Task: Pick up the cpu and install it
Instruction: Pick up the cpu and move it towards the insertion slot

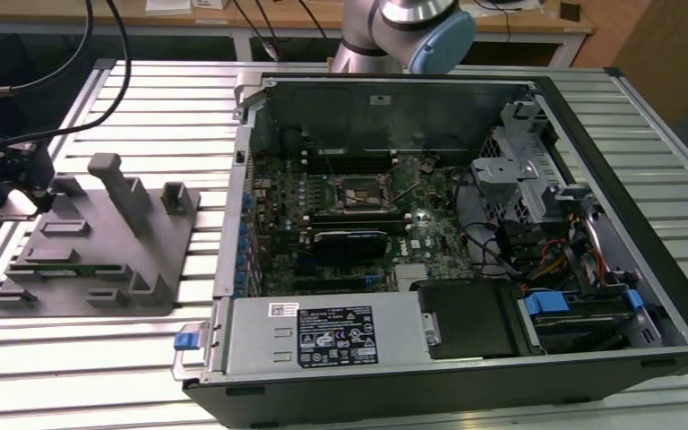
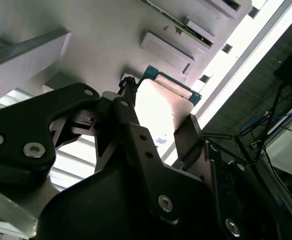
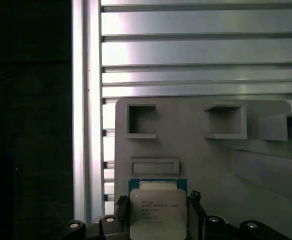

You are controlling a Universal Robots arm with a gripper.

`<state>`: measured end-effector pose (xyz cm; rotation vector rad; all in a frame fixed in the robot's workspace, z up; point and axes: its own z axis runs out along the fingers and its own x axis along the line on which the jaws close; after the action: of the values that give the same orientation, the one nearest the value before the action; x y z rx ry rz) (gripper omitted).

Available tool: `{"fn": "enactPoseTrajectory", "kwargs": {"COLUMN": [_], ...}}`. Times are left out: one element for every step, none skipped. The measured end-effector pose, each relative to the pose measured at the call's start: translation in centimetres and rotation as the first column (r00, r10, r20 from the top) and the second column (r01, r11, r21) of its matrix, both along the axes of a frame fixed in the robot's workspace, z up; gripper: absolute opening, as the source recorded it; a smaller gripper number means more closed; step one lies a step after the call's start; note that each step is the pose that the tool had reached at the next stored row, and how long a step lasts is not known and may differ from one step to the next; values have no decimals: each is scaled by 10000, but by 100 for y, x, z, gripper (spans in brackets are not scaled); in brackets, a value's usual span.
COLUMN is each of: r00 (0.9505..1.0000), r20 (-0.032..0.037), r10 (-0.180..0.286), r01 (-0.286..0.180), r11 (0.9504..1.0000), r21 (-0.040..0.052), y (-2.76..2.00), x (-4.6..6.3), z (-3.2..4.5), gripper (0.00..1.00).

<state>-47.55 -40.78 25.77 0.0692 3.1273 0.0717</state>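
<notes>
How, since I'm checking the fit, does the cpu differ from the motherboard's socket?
The cpu is a pale silvery square on a green board; the socket is a dark frame. The cpu is at the grey fixture outside the case; the socket is on the motherboard inside it. Both are square.

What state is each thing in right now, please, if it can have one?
Chip: held in the gripper just above the grey holder, metal top up.
Gripper: down at the chip; gripping it.
Grey holder: its two square pockets are empty.
Computer case: on its side, open.
Socket: looks empty.
</notes>
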Motion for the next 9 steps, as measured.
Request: {"fn": "enactPoseTrajectory", "kwargs": {"r00": [10000,10000,10000,10000,10000,10000,10000,10000,10000], "r20": [0,1,0,1,1,1,1,3,2], "r10": [0,0,0,0,0,0,0,0,0], "r01": [0,0,0,0,0,0,0,0,0], "r11": [10000,10000,10000,10000,10000,10000,10000,10000,10000], "r21": [1,1,0,0,0,1,0,1,1], "y": [0,0,0,0,0,0,0,0,0], "x": [0,0,0,0,0,0,0,0,0], "z": [10,20,29,39,50,59,65,68,73], "gripper": [55,55,55,55,55,55,55,55,55]}}
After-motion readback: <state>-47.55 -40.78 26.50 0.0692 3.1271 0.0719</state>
